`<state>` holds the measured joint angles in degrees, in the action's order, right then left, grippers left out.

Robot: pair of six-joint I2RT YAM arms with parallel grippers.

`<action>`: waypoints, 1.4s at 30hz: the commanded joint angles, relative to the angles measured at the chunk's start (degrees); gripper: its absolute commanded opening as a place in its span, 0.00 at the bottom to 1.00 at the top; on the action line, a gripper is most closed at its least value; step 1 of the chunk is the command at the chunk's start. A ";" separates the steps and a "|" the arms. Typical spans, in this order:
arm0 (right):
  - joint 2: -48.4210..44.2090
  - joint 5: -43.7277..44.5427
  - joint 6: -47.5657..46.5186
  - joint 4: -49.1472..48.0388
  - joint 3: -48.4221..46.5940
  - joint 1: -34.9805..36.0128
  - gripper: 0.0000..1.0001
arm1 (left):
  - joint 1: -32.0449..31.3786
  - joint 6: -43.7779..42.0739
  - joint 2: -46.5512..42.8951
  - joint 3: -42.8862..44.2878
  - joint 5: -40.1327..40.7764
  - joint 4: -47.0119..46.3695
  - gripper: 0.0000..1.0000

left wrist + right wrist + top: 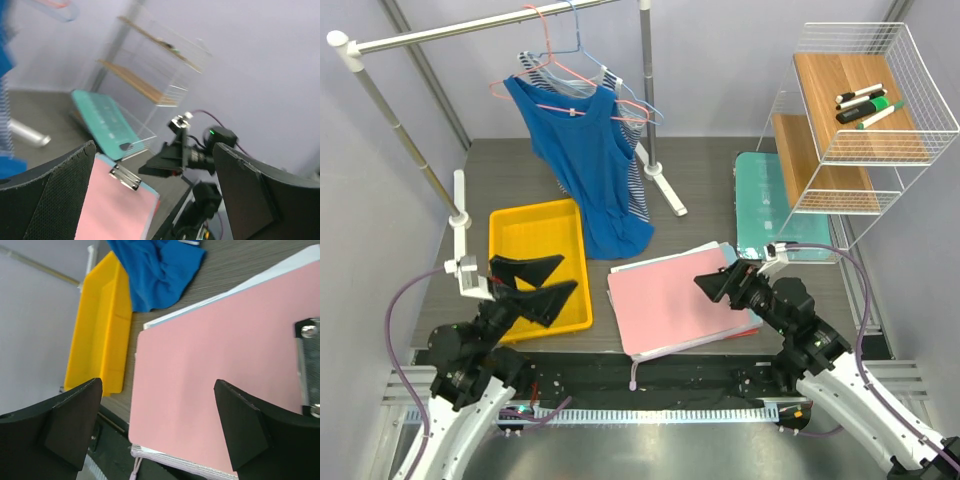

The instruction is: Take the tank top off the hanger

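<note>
1. Toward the far edge of the table, left of centre: a blue tank top (585,165) on a pink hanger (560,108) hooked over the rack rail (470,26). Straps over the hanger shoulders. Hem trailing down to the tabletop just beside the far right corner of the yellow tray (535,225).
2. Close behind it, a striped garment (638,188) on a second hanger, lying against the blue one.
3. Left gripper (533,285) high over the middle of the tray, toward the right side. Spread wide, nothing held.
4. Right gripper (718,283) over the pink clipboard (665,305), by the near edge and right of centre. Likewise gaping and empty, with only pink board between the fingers in the right wrist view.
5. Judged to be the opening step: garment untouched, no reach made yet, both arms well apart from the hanger.
6. Next move, most likely: extend one arm up toward the far edge to steady the hanger, then work a strap off its shoulder with the other. Calls for pinching blue fabric only, not the striped cloth behind, and for not dragging the hanger off the rail.
</note>
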<state>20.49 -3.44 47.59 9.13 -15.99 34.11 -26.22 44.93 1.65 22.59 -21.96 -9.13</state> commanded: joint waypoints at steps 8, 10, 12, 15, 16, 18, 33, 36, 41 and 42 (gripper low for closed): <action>2.45 4.25 -7.06 10.30 -10.81 0.17 1.00 | 0.20 1.66 17.94 18.72 19.42 47.88 1.00; 1.57 -0.32 -9.70 9.43 -11.87 0.17 1.00 | 0.11 -0.71 18.83 20.03 18.52 47.71 1.00; 0.95 -1.48 -12.34 8.72 -12.83 0.17 1.00 | 0.20 -1.68 19.26 22.22 21.41 50.07 1.00; 5.07 -2.88 -16.82 8.98 -16.43 0.17 1.00 | 0.20 -4.05 22.76 25.74 27.75 55.24 1.00; 7.35 -2.62 -17.44 9.33 -19.31 0.17 1.00 | 0.11 -5.01 24.09 27.40 28.89 56.05 1.00; 14.81 -3.24 -19.64 9.42 -22.58 0.17 0.94 | 0.20 -5.81 25.94 28.30 28.29 56.50 1.00; 48.93 7.31 -26.23 9.86 -61.94 2.02 1.00 | 0.29 -10.29 40.18 32.51 9.57 54.48 1.00; 53.68 6.43 -31.93 7.67 -67.83 2.19 1.00 | 0.20 -12.05 39.22 33.40 7.11 54.48 1.00; 66.30 5.46 -37.65 12.04 -84.52 2.10 0.94 | 0.20 -11.88 35.88 33.22 6.58 53.42 1.00; 68.26 6.07 -37.92 13.45 -90.82 2.19 0.93 | 0.20 -11.53 35.10 33.13 6.14 53.34 1.00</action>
<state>81.80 1.58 15.79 20.45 -91.31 35.94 -26.22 34.68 39.31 53.78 -12.45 45.25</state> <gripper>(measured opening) 0.949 0.996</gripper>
